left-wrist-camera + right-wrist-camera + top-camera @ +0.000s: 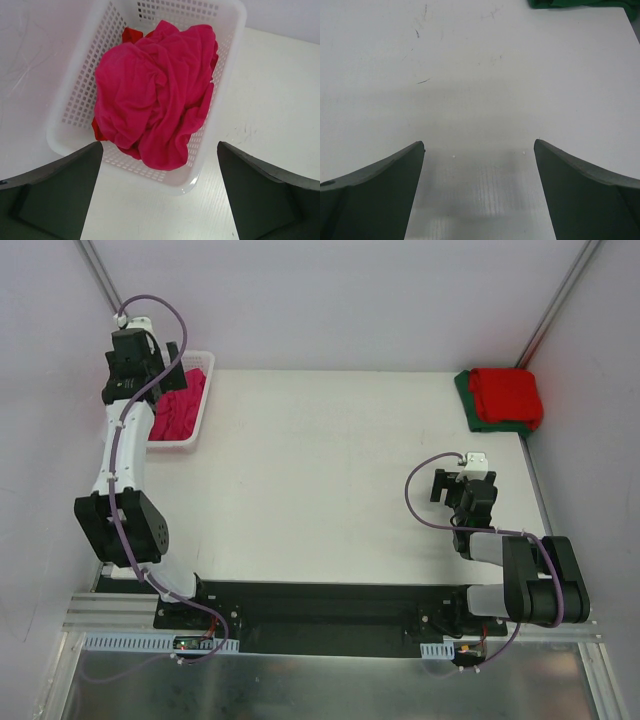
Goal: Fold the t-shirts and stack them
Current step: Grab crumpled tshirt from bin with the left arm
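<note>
The left arm point(118, 455) reaches from its base up the left edge of the table point(320, 480), its upper links stretched nearly straight toward the far left corner, with the wrist bent over the white lattice basket point(80, 95) that stands there. The left gripper point(160, 146) hangs above the near end of the basket with its jaws spread wide and nothing between them, clear of the cloth. In the basket lies a crumpled magenta-pink t-shirt point(155, 95), heaped below the rim, and bits of a red t-shirt point(132, 35) show beneath it at the far end and at the near left side. The right arm point(520, 570) is folded back on itself near its base at the right edge, its forearm turned inward and its wrist low over the bare tabletop. The right gripper point(479, 145) is likewise spread wide and holds nothing, facing the far right corner. There a folded red shirt point(508, 395) rests on top of a folded dark green shirt point(466, 398), well apart from both grippers.
</note>
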Robot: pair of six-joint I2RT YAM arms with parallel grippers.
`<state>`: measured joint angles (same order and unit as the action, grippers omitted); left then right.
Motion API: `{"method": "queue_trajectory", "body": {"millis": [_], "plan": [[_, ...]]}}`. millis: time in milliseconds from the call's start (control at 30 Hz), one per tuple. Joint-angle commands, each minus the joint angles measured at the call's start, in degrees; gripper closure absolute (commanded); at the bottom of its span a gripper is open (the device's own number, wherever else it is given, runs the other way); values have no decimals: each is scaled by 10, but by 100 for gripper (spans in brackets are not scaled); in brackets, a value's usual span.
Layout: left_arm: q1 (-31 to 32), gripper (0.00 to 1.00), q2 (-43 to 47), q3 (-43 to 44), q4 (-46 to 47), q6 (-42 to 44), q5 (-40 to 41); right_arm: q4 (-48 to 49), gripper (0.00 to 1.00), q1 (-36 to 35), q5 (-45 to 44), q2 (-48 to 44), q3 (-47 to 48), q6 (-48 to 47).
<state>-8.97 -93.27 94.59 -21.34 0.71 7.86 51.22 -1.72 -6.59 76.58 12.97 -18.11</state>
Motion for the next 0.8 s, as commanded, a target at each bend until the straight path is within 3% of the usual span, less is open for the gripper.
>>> {"method": "queue_trajectory", "body": {"millis": [0,367,767], "plan": [[0,1,-19,39,-9,9,39,32,4,-2,6,-3,14,-2],[-6,1,-59,60,-7,-6,48,33,4,-2,6,-3,14,-2],[-12,1,-155,82,-12,-30,-32,32,4,-2,6,-3,14,-2]]}}
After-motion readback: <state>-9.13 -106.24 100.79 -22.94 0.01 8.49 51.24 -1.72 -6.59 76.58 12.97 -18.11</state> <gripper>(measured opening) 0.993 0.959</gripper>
